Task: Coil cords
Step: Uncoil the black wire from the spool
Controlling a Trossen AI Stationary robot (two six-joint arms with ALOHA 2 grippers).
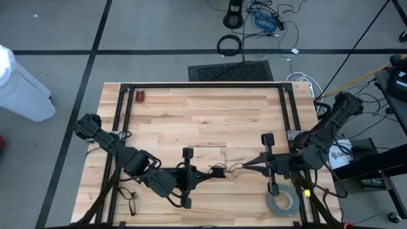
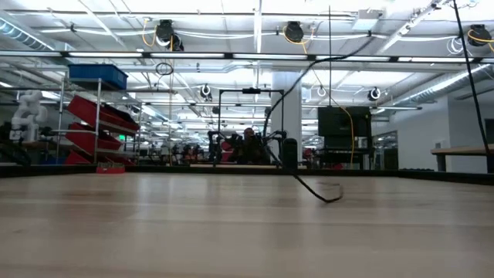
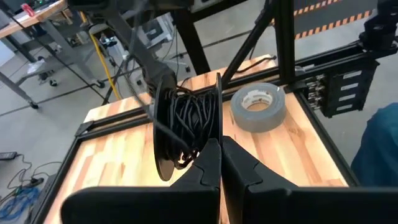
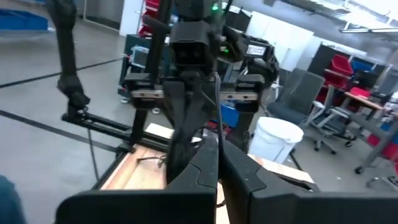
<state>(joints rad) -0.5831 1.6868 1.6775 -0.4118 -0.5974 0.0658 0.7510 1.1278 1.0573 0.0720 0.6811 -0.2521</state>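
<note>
The cord is a thin black one, wound into a small round bundle between two flat black discs. It hangs above the table's near middle. My left gripper comes from the left and is shut on the bundle. My right gripper faces it from the right and is shut on a loose strand leading off the bundle. In the low view a strand drops from above, and its end lies on the table. Both grippers are above that picture. My left gripper pinches the bundle's lower rim between its two fingers, coming from the table's left and slanting slightly down. The bundle stands on edge above the fingertips, lifted clear of the table. My right gripper pinches the thin loose strand between its fingertips, level, from the table's right. The strand runs from the fingertips toward the left gripper.
A grey tape roll lies flat near the table's near right corner. A thin black wire loop lies at the near left. A small red item sits at the far left. Black frame rails border the table.
</note>
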